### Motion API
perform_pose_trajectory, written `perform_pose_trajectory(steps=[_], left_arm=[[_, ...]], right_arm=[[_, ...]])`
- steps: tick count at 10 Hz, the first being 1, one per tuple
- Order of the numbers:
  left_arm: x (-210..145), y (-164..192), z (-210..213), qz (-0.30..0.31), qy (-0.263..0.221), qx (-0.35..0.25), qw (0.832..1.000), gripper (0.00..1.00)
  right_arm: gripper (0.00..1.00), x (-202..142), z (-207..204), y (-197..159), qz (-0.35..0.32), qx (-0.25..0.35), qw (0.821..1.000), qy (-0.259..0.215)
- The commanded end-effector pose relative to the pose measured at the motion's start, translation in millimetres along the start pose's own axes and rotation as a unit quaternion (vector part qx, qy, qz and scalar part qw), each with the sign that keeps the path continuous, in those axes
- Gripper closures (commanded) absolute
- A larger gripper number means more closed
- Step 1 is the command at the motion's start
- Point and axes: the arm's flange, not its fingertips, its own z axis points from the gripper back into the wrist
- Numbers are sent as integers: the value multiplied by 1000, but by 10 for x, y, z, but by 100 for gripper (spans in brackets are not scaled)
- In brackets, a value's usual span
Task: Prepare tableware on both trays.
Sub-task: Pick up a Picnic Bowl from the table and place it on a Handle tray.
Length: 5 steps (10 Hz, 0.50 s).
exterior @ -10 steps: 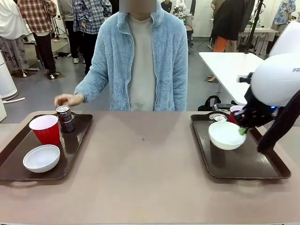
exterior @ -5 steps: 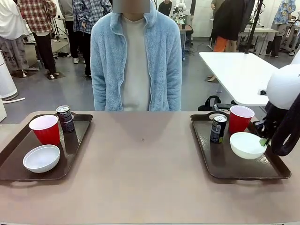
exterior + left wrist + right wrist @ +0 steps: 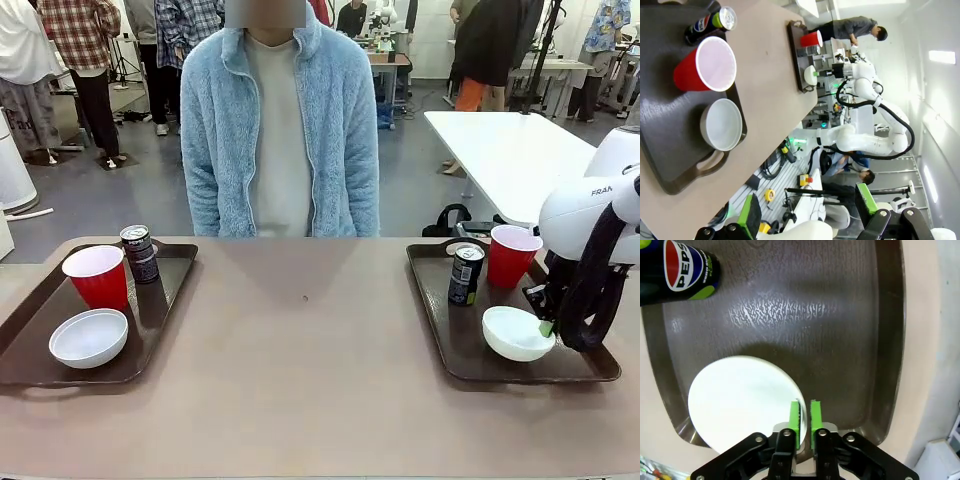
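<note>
The main risk sits at the right tool (image 3: 545,325): its green pads are opening on either side of the rim of the right white bowl (image 3: 515,333), and they no longer pinch that rim. If the tool lifts or swings away with a pad dragging on the rim, the bowl could tip, flip, or skid against the raised edge of the right tray (image 3: 520,372). The bowl rests at about 5 o'clock on that tray, close to the near rim, so it has little room to slide there. The right can (image 3: 464,275) at 10 o'clock and the right red cup (image 3: 513,256) at 12 o'clock stand apart from the bowl, yet a sweep toward 11 o'clock could topple either. Straight up looks the safest way out. The left tool (image 3: 807,212) hangs wide and holds nothing, off to the side of the left tray (image 3: 160,300), where the left red cup (image 3: 97,277), left can (image 3: 140,253) and left bowl (image 3: 88,337) are set. The surface (image 3: 300,380) between the trays lies bare, with the person (image 3: 280,130) standing at 12 o'clock.
</note>
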Motion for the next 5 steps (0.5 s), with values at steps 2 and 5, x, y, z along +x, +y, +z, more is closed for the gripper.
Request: perform_pose_trajectory(steps=[2,5], left_arm=[[3,-47,4,5,-6,-4,1000,0],[3,-47,4,5,-6,-4,1000,0]], right_arm=[[0,-420,256,117,4,0,999,-41],[44,-674,943,226,18,22,996,-84]])
